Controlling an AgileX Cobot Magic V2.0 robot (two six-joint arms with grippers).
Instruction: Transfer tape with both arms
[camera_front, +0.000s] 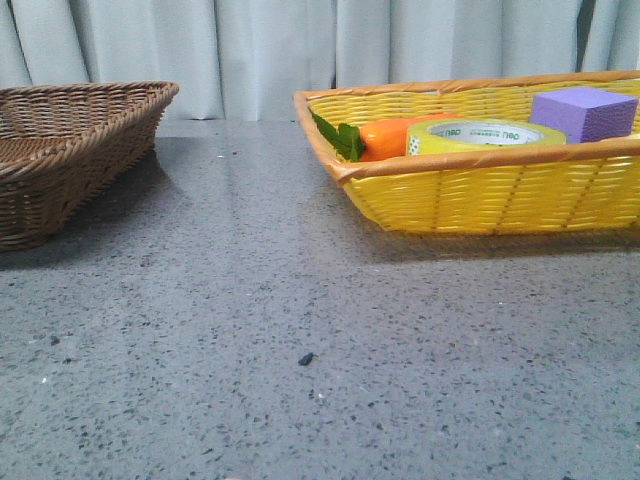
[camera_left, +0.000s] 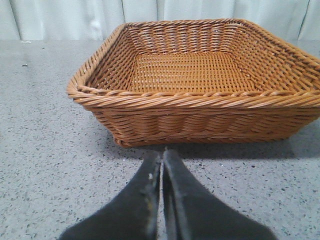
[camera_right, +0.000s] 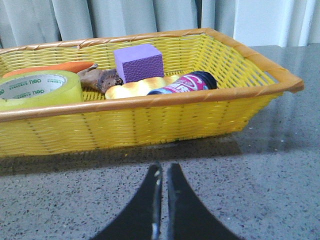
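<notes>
Tape roll (camera_front: 487, 135) lying flat in yellow basket (camera_front: 480, 195); left claw (camera_left: 162, 160) and right claw (camera_right: 163, 172) pinched narrow, empty, above desk (camera_front: 250, 330).

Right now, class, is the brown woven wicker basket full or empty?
Empty. The left wrist view looks straight into the brown woven wicker basket and shows only its bare woven floor; the front view shows just part of its side.

We look low across the table (camera_front: 300, 330) in front; our left wrist faces the brown basket (camera_left: 200, 100) closely, our right the yellow basket (camera_right: 150, 120), both shared frontally.
</notes>
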